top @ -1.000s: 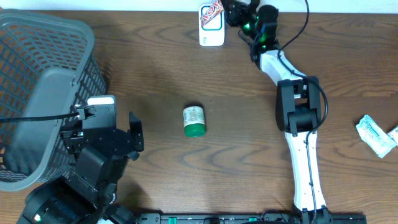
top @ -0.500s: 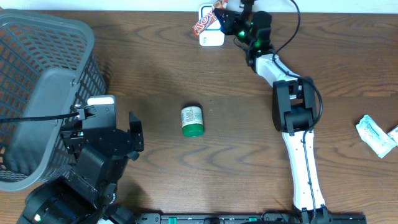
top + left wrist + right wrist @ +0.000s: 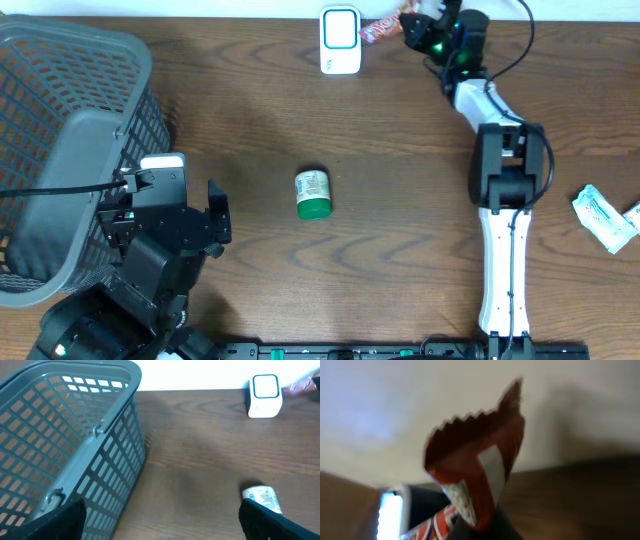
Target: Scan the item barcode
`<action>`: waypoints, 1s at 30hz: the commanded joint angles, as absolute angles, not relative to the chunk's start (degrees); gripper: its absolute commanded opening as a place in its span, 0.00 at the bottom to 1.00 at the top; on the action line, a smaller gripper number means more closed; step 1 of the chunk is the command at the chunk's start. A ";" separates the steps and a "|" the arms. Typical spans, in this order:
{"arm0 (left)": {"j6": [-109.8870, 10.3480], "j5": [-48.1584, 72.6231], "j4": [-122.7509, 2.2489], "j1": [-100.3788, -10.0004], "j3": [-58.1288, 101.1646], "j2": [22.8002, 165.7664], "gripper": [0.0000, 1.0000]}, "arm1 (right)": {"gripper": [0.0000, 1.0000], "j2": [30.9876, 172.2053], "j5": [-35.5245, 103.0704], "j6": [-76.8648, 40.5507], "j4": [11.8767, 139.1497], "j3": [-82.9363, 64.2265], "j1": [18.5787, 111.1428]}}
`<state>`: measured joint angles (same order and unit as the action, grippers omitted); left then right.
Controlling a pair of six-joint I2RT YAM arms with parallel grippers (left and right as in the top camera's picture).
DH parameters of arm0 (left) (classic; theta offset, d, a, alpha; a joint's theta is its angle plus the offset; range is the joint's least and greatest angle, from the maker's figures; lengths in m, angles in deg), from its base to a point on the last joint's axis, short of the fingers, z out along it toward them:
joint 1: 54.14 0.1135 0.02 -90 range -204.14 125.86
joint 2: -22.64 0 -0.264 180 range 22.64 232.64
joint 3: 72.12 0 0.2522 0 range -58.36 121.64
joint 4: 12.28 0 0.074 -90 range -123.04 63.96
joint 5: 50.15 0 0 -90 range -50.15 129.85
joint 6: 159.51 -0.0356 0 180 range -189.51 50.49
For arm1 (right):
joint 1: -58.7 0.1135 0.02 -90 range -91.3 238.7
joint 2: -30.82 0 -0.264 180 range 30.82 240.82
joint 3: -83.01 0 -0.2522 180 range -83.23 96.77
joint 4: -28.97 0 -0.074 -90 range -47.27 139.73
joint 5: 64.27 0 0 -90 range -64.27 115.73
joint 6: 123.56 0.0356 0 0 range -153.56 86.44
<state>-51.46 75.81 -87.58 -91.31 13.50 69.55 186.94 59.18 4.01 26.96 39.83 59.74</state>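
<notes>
Step in hand: carrying the item away from the reader, to the right

- Right gripper [image 3: 413,22] at the far edge of the table, jaws pressed together on one end of a red snack packet [image 3: 381,30]. Packet hangs off the table, just beside the right side of the white scanner [image 3: 340,41], not over its window
- Right wrist view: the packet's serrated end points up and the lit window is low on the left. View is blurred and no barcode can be made out
- Left gripper [image 3: 160,527] near the front-left corner beside the grey basket [image 3: 70,150], jaws spread wide, holding nothing
- Green-capped bottle [image 3: 312,194] lies on its side mid-table. White sachets [image 3: 600,216] at the right edge

Judgement: scan not confirmed. No cue of a read is visible

Next move calls for: carrying the packet further to the right and setting it down. Which face bears the code cannot be told. Grip is at the very end, so the packet may flop
</notes>
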 commanded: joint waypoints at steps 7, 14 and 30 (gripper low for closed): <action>-51.20 76.51 -87.74 -91.11 13.87 69.36 0.98 | 0.01 158.96 31.45 -18.18 71.87 41.01 57.37; -51.22 76.54 -87.74 -91.11 13.87 69.36 0.98 | 0.01 147.83 10.35 -22.03 101.05 41.01 52.87; -51.22 76.54 -87.74 -91.11 13.87 69.36 0.98 | 0.01 151.51 5.09 -18.77 96.14 21.19 29.38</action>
<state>-51.46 75.84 -87.58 -91.31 13.50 69.55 150.94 6.44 -20.76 99.76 25.80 32.44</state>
